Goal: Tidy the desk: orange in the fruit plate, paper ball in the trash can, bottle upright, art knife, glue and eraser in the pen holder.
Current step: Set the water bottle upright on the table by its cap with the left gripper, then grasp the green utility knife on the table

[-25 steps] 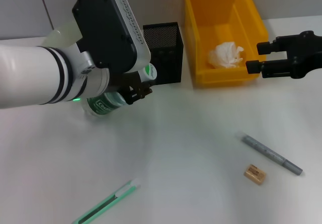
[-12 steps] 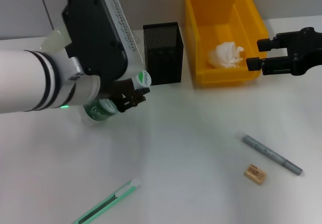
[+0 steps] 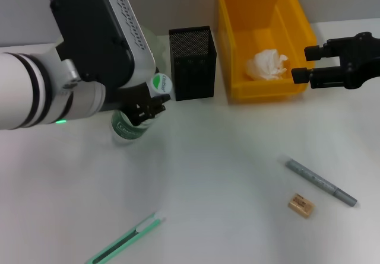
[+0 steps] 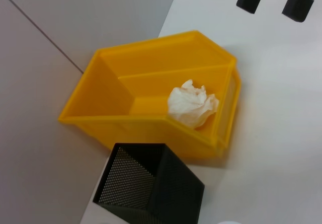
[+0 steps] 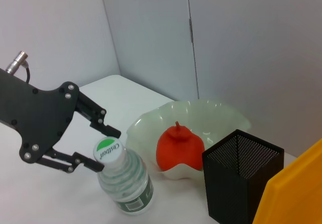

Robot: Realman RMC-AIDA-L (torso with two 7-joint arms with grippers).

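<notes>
My left gripper [image 3: 152,101] is shut on the neck of a clear bottle [image 3: 127,127] with a green-and-white cap, just left of the black mesh pen holder [image 3: 191,62]. In the right wrist view the bottle [image 5: 126,188] stands almost upright on its base, with the left gripper [image 5: 105,149] on either side of its cap. The orange [image 5: 178,146] lies in the pale green fruit plate [image 5: 221,116]. The paper ball [image 3: 266,64] lies in the yellow bin [image 3: 237,15]. My right gripper [image 3: 306,63] is open and empty beside the bin's right front corner.
A green art knife [image 3: 124,240] lies near the front left. A grey stick [image 3: 320,182] and a tan eraser [image 3: 300,205] lie at the front right. The left arm hides the fruit plate in the head view.
My left gripper has raised the bottle's neck and shifted left and back, swinging the bottle from leaning to almost upright. The right gripper has stayed put.
</notes>
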